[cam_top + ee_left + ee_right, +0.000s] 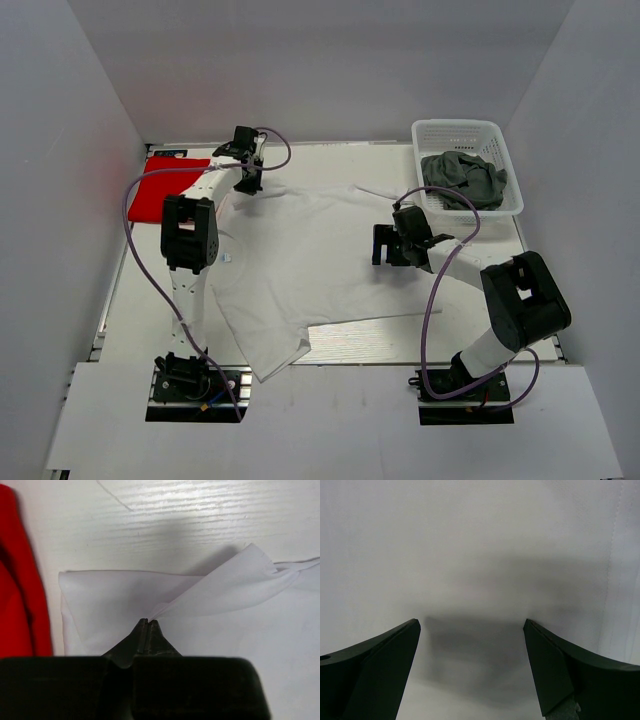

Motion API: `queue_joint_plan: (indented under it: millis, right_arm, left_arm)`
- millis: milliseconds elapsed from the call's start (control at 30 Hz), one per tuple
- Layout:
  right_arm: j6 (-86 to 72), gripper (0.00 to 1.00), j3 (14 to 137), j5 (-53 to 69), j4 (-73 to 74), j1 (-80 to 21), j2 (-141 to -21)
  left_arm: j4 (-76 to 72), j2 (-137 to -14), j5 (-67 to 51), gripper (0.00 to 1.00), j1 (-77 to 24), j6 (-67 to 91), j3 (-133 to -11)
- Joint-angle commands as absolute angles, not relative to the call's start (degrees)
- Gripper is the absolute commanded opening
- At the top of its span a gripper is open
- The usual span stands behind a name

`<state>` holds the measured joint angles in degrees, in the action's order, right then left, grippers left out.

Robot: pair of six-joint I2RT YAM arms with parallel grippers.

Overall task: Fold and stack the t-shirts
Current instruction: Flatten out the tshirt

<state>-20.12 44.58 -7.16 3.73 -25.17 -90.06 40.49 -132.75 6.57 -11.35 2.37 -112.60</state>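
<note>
Three t-shirts were in sight, the red and white ones close together. The white t-shirt (300,250) lay spread across the middle of the table (340,160), one lower corner trailing toward the near edge. The red t-shirt (172,188) sat flat at the far left corner, and the dark grey t-shirt (462,178) lay crumpled inside the white lattice basket (458,124) at the far right. The left gripper (146,621) had its fingers pressed together on a fold at the white shirt's far left edge, just beside the red one, so the cloth rose in a small peak from the tips. The right gripper (472,625) hung over the shirt's right side with its fingers wide apart and nothing between them but plain white cloth and their own shadow. Whether the tips touched the fabric I could not tell.
</note>
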Motion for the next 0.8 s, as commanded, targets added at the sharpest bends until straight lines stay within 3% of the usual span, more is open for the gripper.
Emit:
queue_joint_plan:
  millis: [0,267,400,467,500,533,767]
  right_arm:
    - [-19.9,0.90,43.4,-6.9,10.1,-24.5,-92.7]
    - [-19.3,0.90,43.7,-7.0,10.4,-24.6,-93.3]
    - [-19.1,0.90,43.9,-6.9,10.2,-24.7,-94.0]
    - [-18.9,0.90,43.9,-6.6,10.1,-24.5,-94.0]
    - [-18.5,0.90,43.9,-6.4,9.9,-24.6,-93.6]
    - [-18.2,0.90,43.5,-6.2,9.3,-24.7,-93.1]
    - [-18.0,0.90,41.2,-6.2,6.1,-25.0,-86.0]
  left_arm:
    - [39.7,-131.8,6.1,0.00,-11.3,-0.6,-115.2]
    - [30.9,-134.9,10.8,0.00,-11.3,-8.7,-119.0]
    - [24.4,-141.8,22.8,0.00,-12.5,-10.8,-127.6]
    - [25.6,-144.9,24.3,0.18,-12.5,-10.8,-133.0]
    - [26.3,-145.9,24.3,0.82,-12.5,-10.8,-136.6]
    - [26.3,-145.9,24.3,1.00,-12.5,-10.8,-136.7]
    - [25.1,-130.2,20.1,1.00,-12.5,-1.0,-123.1]
